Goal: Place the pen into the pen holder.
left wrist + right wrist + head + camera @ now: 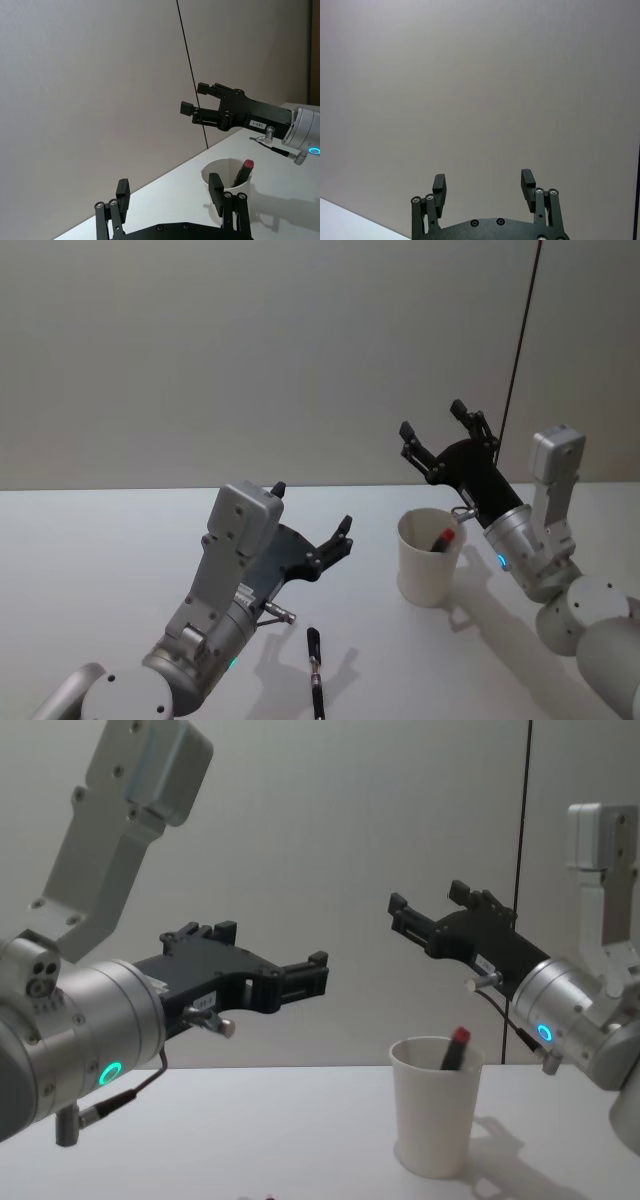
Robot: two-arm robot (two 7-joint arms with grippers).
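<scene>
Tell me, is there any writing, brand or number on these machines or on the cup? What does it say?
No text here can be read.
Right-arm sticker, white, on the right gripper: print too small to read.
Left-arm sticker, white, on the left gripper: too small to read.
Pen holder: plain white, no print on the sides shown.

Soft, even indoor light, with faint shadows on the table (100,550) right of the pen holder (426,568)
</scene>
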